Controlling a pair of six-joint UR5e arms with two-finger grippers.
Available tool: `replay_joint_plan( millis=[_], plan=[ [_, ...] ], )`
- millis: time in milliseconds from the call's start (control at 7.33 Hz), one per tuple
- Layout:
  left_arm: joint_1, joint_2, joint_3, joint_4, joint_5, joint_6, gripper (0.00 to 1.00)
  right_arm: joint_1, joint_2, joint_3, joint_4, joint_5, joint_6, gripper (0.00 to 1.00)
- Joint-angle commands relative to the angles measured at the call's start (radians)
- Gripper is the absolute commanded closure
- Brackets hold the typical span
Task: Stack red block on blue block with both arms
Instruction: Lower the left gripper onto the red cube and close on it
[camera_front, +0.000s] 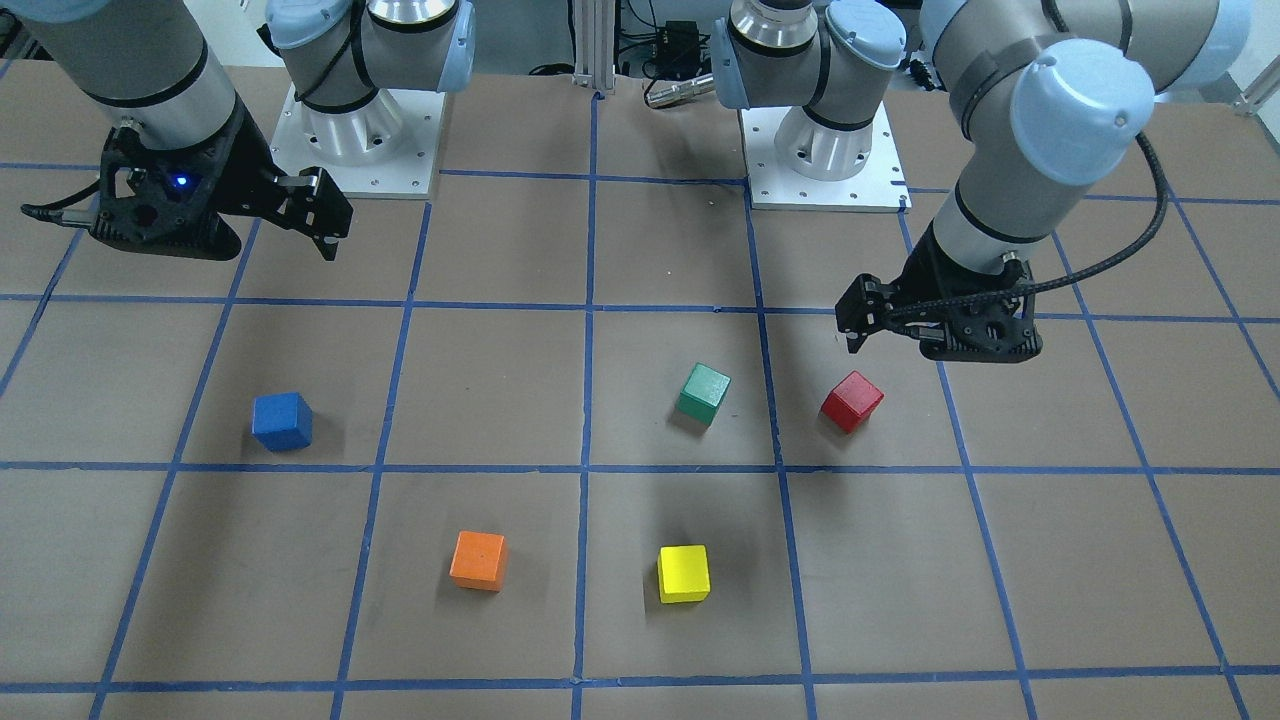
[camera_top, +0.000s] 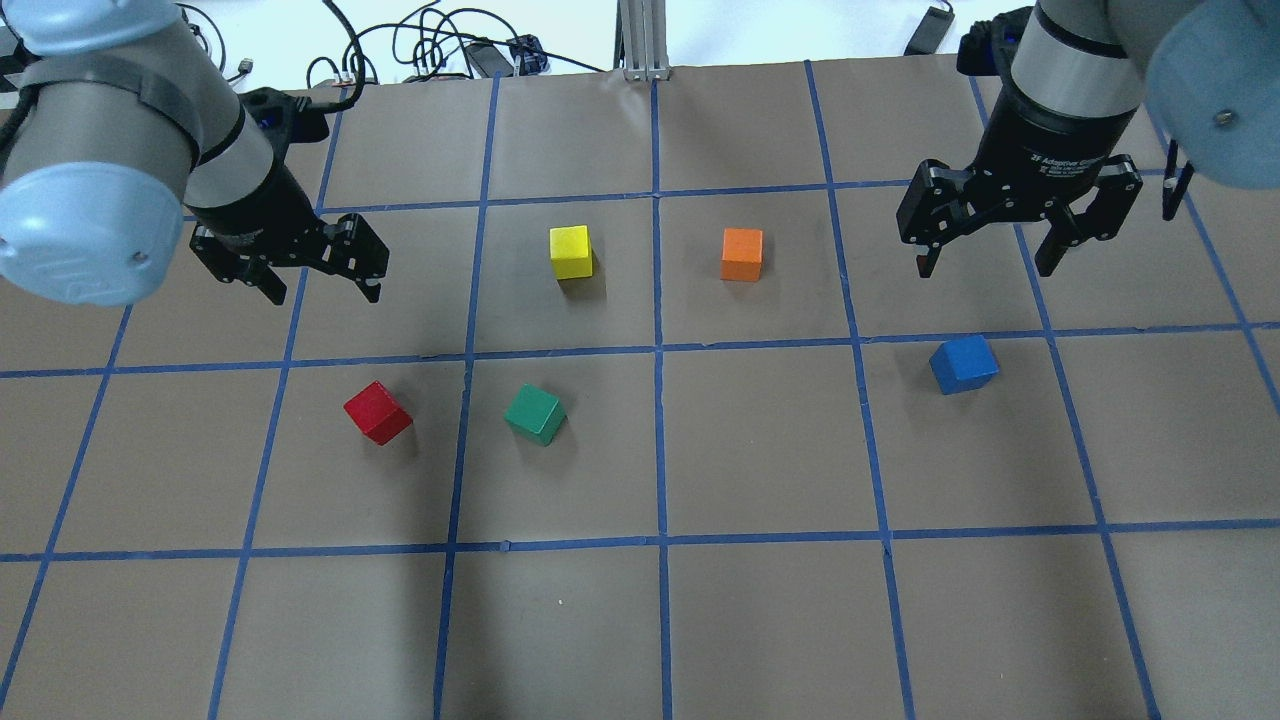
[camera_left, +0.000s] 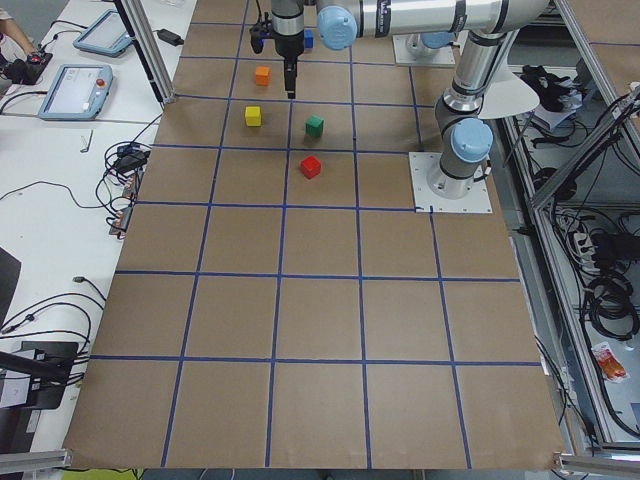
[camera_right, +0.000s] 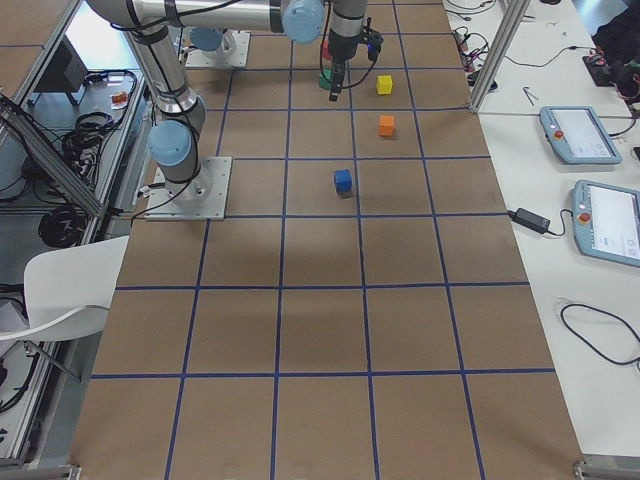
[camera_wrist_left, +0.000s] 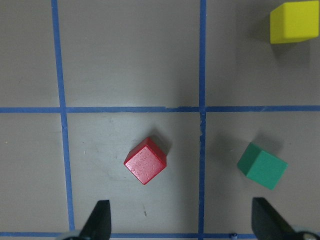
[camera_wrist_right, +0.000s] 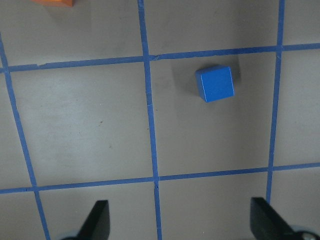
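The red block (camera_top: 377, 412) lies on the brown table, on my left side, tilted relative to the grid lines. It also shows in the front view (camera_front: 852, 401) and in the left wrist view (camera_wrist_left: 145, 161). My left gripper (camera_top: 323, 292) is open and empty and hovers above the table just beyond the red block. The blue block (camera_top: 963, 364) lies on my right side and also shows in the right wrist view (camera_wrist_right: 215, 83). My right gripper (camera_top: 985, 268) is open and empty and hovers above and just short of the blue block.
A green cube (camera_top: 535, 414) lies close to the right of the red block. A yellow cube (camera_top: 570, 251) and an orange cube (camera_top: 742, 254) lie farther out near the middle. The two arm bases (camera_front: 355, 150) stand at the robot's edge of the table.
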Motion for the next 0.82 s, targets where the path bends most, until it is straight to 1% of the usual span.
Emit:
replay_joint_plan(
  millis=[0,136,409,682],
  plan=[
    [0.031,-0.014,-0.168,0.223,-0.003,-0.009,0.00,0.000,0.001,-0.001,-0.017,-0.001,0.000,0.00],
    [0.062,-0.027,-0.224,0.300,-0.004,-0.093,0.00,0.000,0.001,-0.001,-0.011,-0.003,0.013,0.00],
    [0.073,-0.067,-0.279,0.308,-0.004,-0.209,0.00,0.000,0.001,-0.001,-0.014,0.000,0.013,0.00],
    [0.073,-0.115,-0.354,0.424,-0.018,-0.224,0.00,0.000,0.001,-0.001,-0.015,0.000,0.015,0.00]
  ],
)
